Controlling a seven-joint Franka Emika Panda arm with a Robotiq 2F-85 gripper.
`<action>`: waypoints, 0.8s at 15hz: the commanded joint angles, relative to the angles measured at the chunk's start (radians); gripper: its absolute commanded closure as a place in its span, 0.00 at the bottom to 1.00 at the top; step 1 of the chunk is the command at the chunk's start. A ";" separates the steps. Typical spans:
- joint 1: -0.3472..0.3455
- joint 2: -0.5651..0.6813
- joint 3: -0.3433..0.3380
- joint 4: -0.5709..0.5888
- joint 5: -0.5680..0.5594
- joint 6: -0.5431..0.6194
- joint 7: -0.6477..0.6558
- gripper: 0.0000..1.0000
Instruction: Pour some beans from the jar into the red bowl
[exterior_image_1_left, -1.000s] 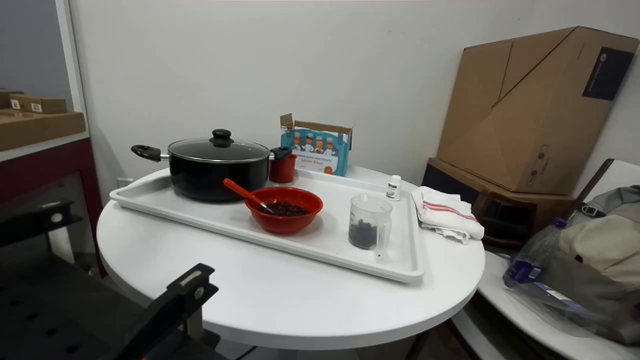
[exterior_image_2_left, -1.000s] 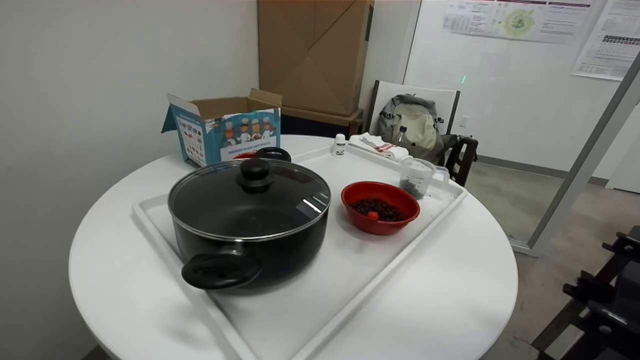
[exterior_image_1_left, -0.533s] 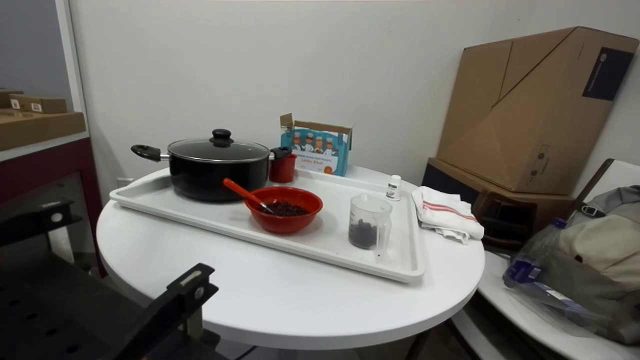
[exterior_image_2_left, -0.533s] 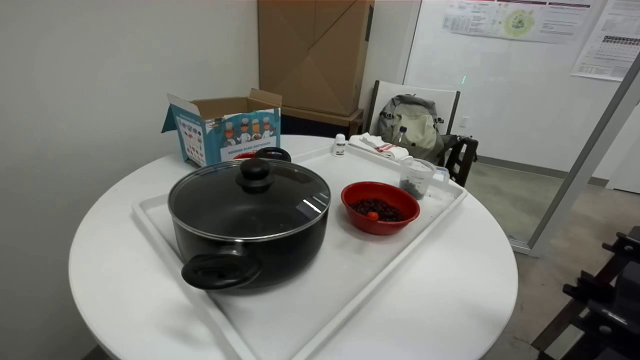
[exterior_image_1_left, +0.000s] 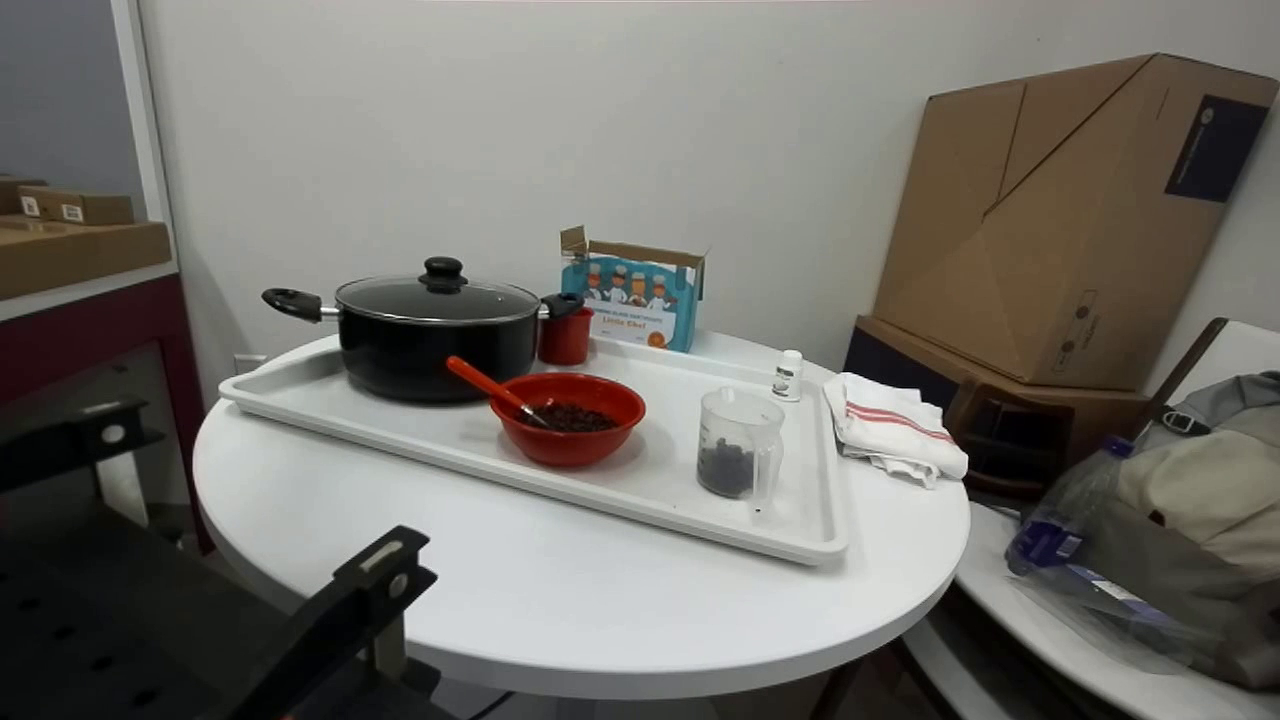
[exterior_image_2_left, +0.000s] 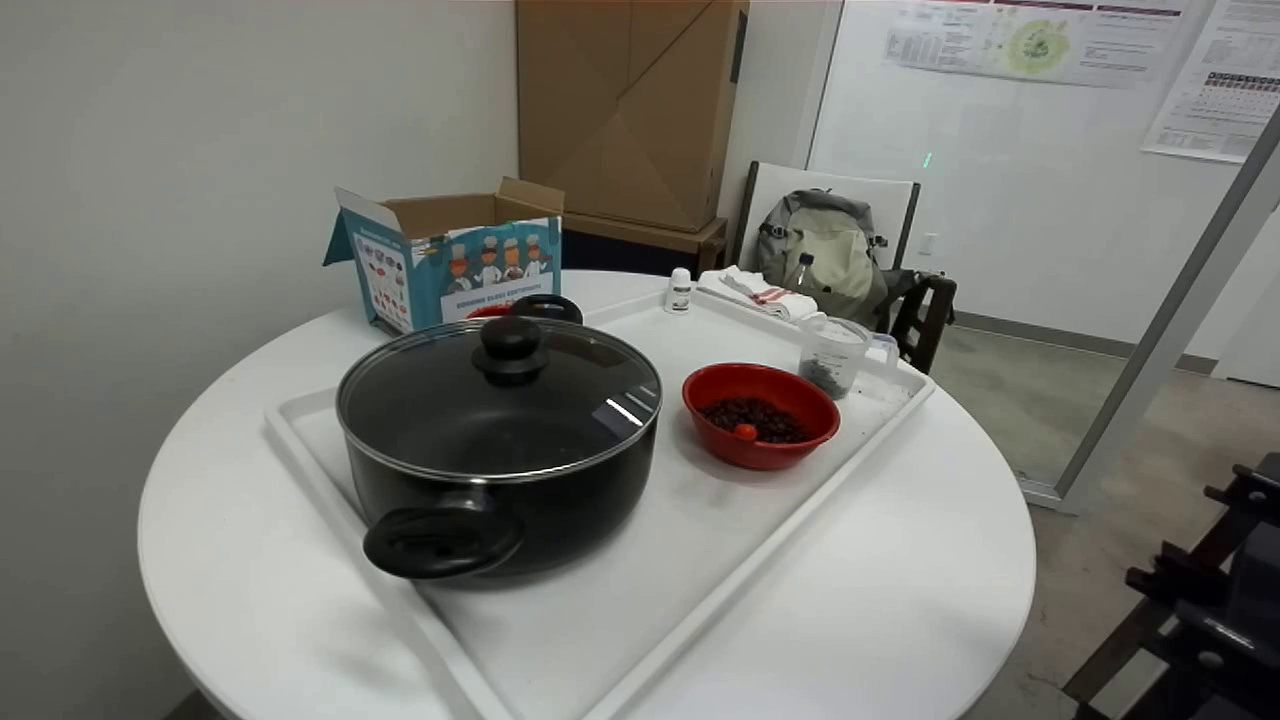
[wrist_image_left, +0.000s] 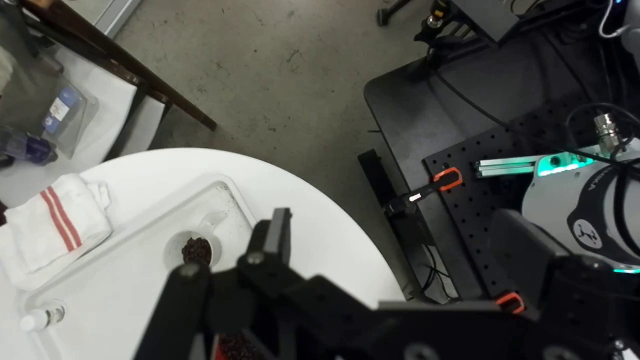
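The clear jar (exterior_image_1_left: 745, 425) stands upright on the white tray and has a handle. A small heap of dark beans (exterior_image_1_left: 725, 470) lies in its bottom. The jar (exterior_image_2_left: 838, 345) stands close to the red bowl (exterior_image_2_left: 752, 457). The red bowl (exterior_image_1_left: 570, 452) holds dark beans and a red-handled spoon (exterior_image_1_left: 485, 383). In the wrist view the jar (wrist_image_left: 173, 250) is left of my fingers, with the beans (wrist_image_left: 197, 251) seen from above. Only a sliver of the red bowl (wrist_image_left: 218, 348) shows behind the gripper body. My gripper (wrist_image_left: 400, 235) is open and empty, high above the table's edge; it is outside both exterior views.
The white tray (exterior_image_1_left: 640, 495) lies on a round white table (exterior_image_1_left: 520, 590). It bears a black lidded pot (exterior_image_1_left: 435, 355), a red cup (exterior_image_1_left: 566, 338) and a white bottle (exterior_image_1_left: 788, 376). A blue box (exterior_image_1_left: 640, 300) and a folded towel (exterior_image_1_left: 890, 425) are beside the tray.
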 joint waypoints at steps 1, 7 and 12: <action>0.011 0.000 -0.018 -0.032 0.014 0.065 -0.128 0.00; -0.130 0.127 -0.133 -0.022 0.042 0.273 -0.021 0.00; -0.261 0.342 -0.238 0.018 0.125 0.501 0.045 0.00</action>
